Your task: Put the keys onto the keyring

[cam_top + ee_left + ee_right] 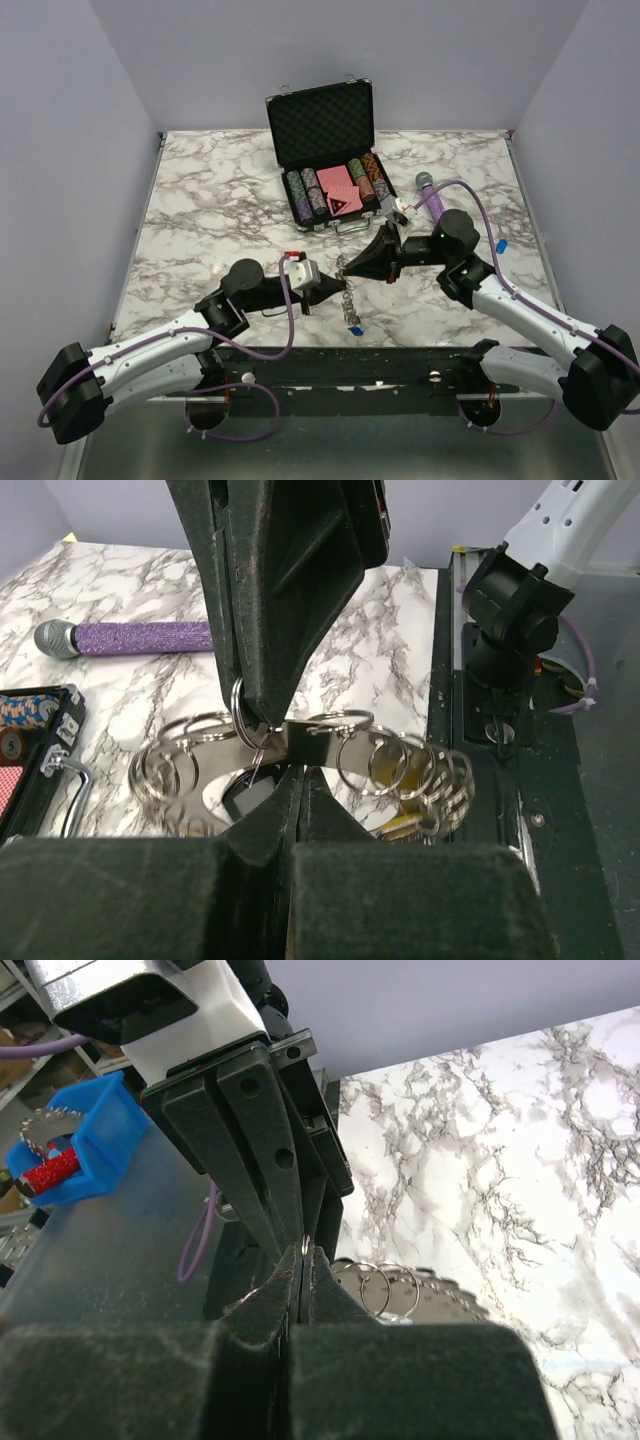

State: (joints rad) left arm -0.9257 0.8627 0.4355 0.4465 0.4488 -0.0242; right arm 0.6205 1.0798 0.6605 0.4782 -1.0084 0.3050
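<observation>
The keyring [346, 292] hangs well above the marble table near its front edge, between both grippers. In the left wrist view it is a flat silver plate [320, 742] fringed with several small split rings. My left gripper [298, 772] is shut on the plate's lower edge. My right gripper [303, 1252] comes from the opposite side and is shut on one thin small ring; its black fingers [270, 600] fill the top of the left wrist view. Yellow key heads [402, 826] hang at the ring's right side. A blue key [354, 328] dangles at the bottom of the chain.
An open black chip case [325, 150] with chips and cards stands behind the grippers; its handle [75, 795] is close to the ring. A purple microphone [432, 195] lies to the case's right. A blue holder [75, 1145] sits off the table.
</observation>
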